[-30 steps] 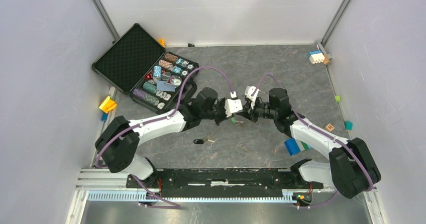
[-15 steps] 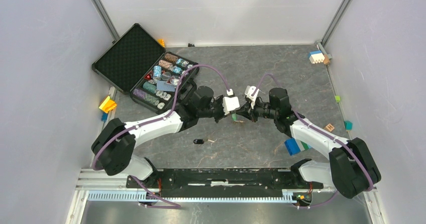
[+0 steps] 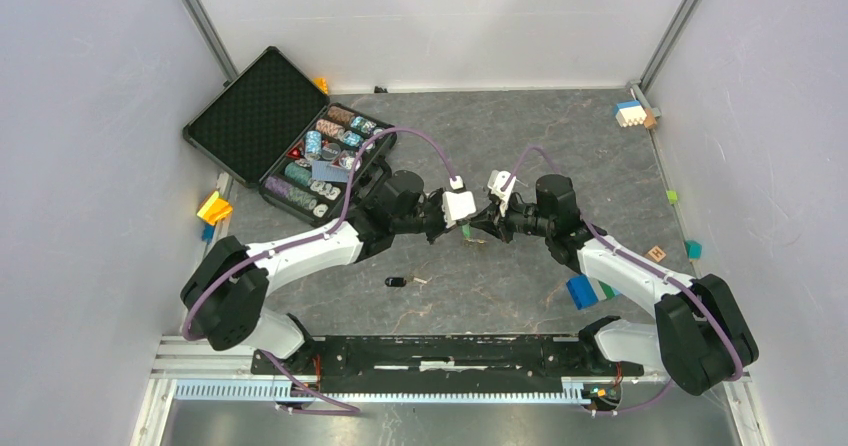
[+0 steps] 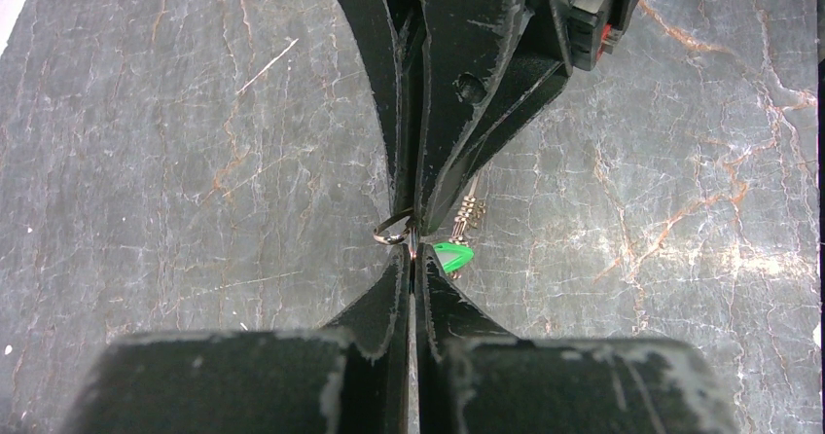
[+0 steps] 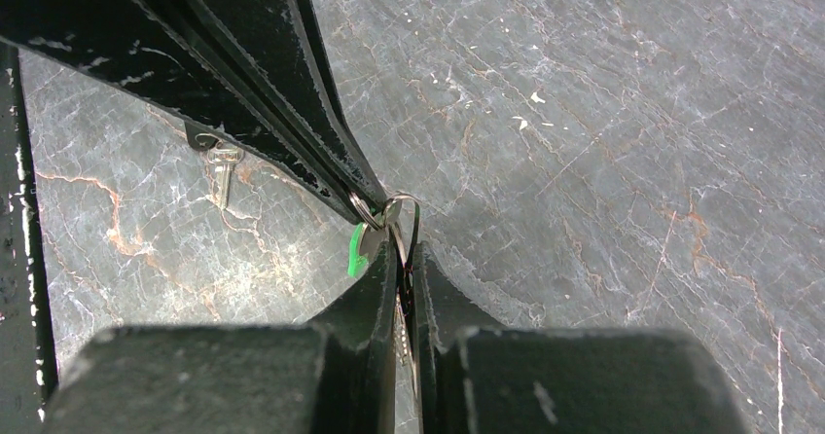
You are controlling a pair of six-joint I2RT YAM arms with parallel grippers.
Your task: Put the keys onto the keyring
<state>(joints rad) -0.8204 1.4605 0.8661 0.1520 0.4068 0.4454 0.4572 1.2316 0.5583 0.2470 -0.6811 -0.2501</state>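
Reaching inward, both arms meet tip to tip right of the case (image 3: 250,116). The left gripper (image 4: 415,259) is pinched tight on the keyring. The right gripper (image 5: 404,259) clamps the ring (image 4: 394,230), which touches the green key. The black key (image 3: 397,282) lies on the table (image 3: 560,136), near-right of the case.

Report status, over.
Left fingers shut on keyring, at the green key. Right fingers shut on keyring. Black key on table. Nothing in the way.

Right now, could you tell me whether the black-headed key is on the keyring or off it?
Off: the black-headed key lies alone on the table, well apart from the keyring.
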